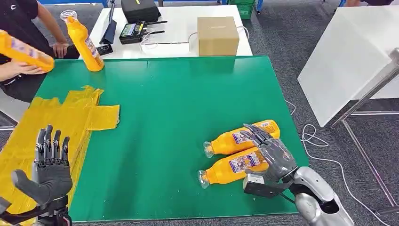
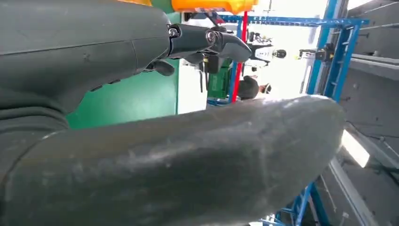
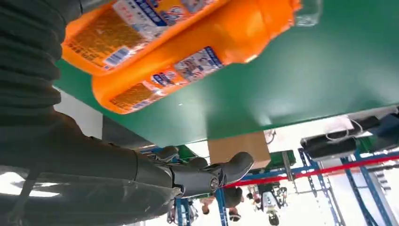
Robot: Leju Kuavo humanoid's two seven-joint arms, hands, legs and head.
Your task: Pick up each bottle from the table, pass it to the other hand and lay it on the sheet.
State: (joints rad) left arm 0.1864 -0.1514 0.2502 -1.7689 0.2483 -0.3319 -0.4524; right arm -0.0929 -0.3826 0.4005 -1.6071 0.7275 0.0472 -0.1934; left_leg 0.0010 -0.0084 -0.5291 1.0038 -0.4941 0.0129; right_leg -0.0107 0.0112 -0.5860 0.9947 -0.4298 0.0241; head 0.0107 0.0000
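Two bottles (image 1: 237, 155) lie side by side on the green bench (image 1: 164, 117) under the right hand (image 1: 273, 153), its fingers (image 1: 256, 134) open in the air above them but not yet visibly gripping, nothing on the yellow sheet (image 1: 28, 141) so far, left hand (image 1: 49, 172) spread, holding nothing.

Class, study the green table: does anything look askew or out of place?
The yellow sheet is crumpled and hangs over the table's left edge. Two bottles lie on their sides by the right hand, while a third bottle stands at the far edge. Nothing looks spilled.
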